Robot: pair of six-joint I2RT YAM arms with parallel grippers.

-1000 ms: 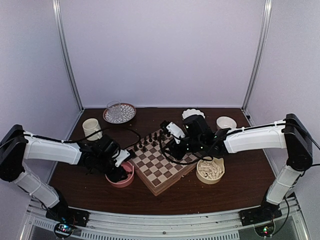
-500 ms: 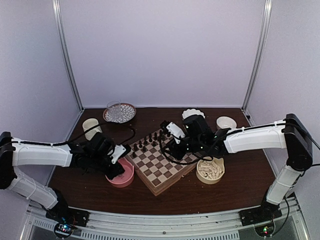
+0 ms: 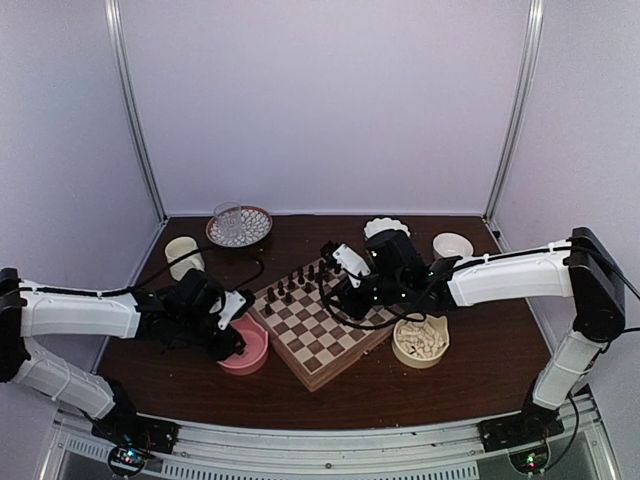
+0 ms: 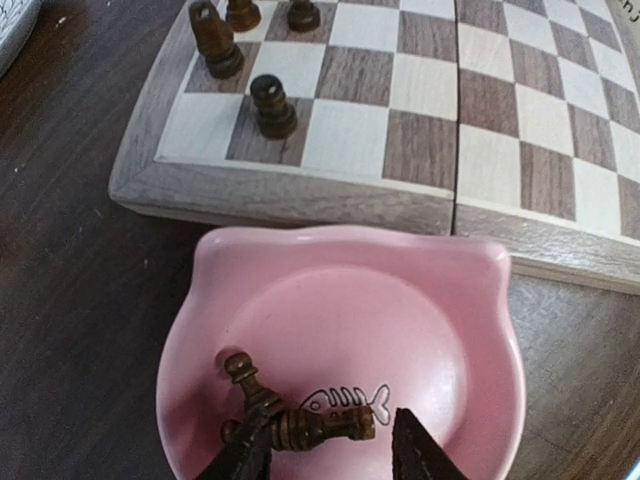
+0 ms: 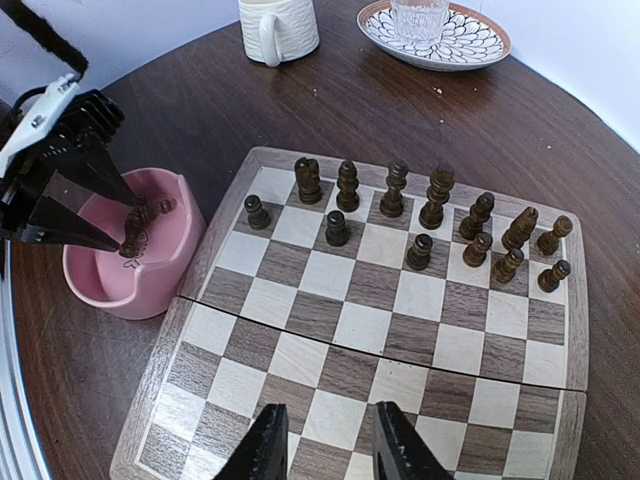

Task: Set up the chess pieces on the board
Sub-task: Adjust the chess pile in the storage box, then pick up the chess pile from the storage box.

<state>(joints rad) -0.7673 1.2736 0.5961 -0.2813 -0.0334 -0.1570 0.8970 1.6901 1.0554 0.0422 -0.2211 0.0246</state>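
The board (image 3: 330, 345) lies mid-table, with several dark chess pieces (image 5: 395, 190) standing along its far rows. A pink bowl (image 4: 350, 245) touches the board's left edge. Two dark pieces lie in it: a rook-like one (image 4: 315, 428) on its side and a knobbed one (image 4: 245, 375). My left gripper (image 4: 333, 430) is down in the bowl and open. Its left finger touches the pieces, and its right finger stands apart from the lying one. My right gripper (image 5: 330, 415) hovers open over the board's bare near squares, holding nothing.
A tan bowl of cream pieces (image 3: 421, 340) sits right of the board. A cream mug (image 3: 183, 255) and a patterned plate with a glass (image 3: 238, 225) stand at the back left. Two white bowls (image 3: 385, 227) (image 3: 452, 244) stand at the back right.
My left arm has drawn back a little to the left, its gripper rising slightly but staying at the pink bowl; the jaws narrowed and then spread again. The right arm has not moved.
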